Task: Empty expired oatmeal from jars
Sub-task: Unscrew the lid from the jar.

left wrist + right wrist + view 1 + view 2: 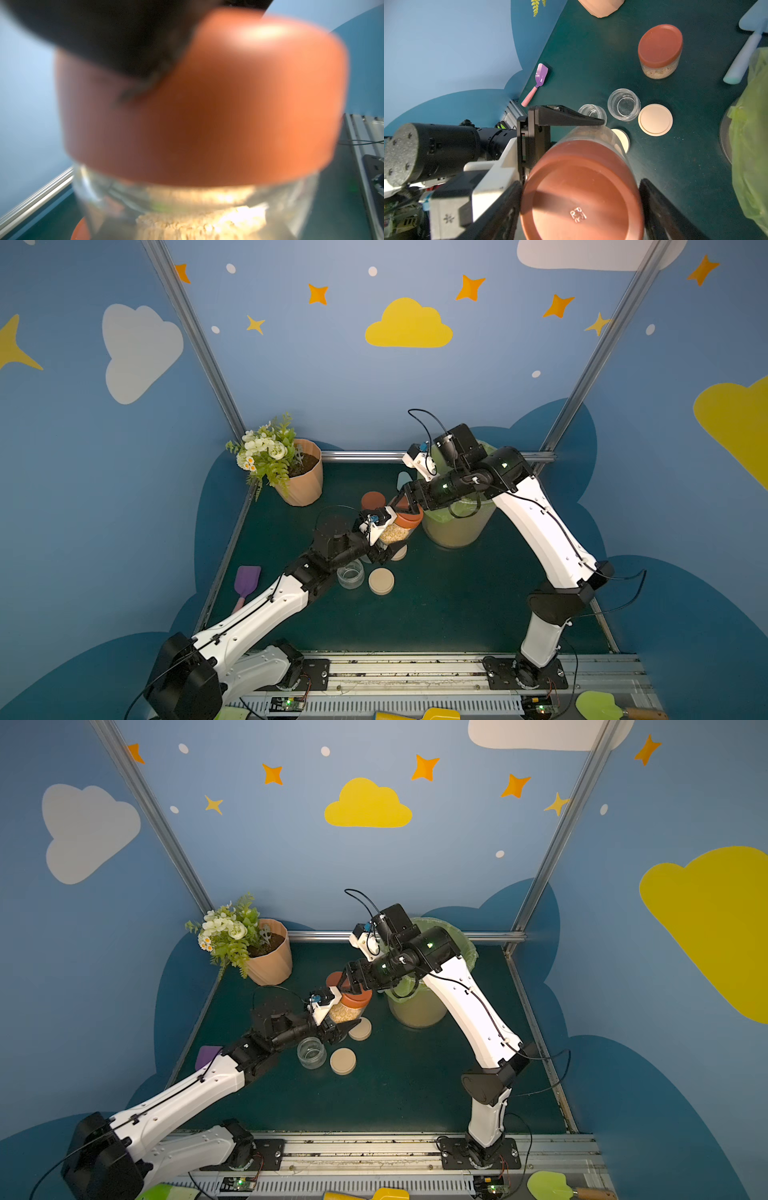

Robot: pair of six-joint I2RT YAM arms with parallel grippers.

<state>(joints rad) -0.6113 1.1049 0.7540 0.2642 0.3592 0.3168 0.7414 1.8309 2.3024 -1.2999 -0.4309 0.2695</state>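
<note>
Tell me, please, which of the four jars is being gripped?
The red-lidded jar of oatmeal between the left gripper, on its glass, and right gripper, on its lid; the other three stand free.

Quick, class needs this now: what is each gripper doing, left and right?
Left gripper: closed, holding the oatmeal jar by its glass body.
Right gripper: closed on that jar's rust-red lid.
</note>
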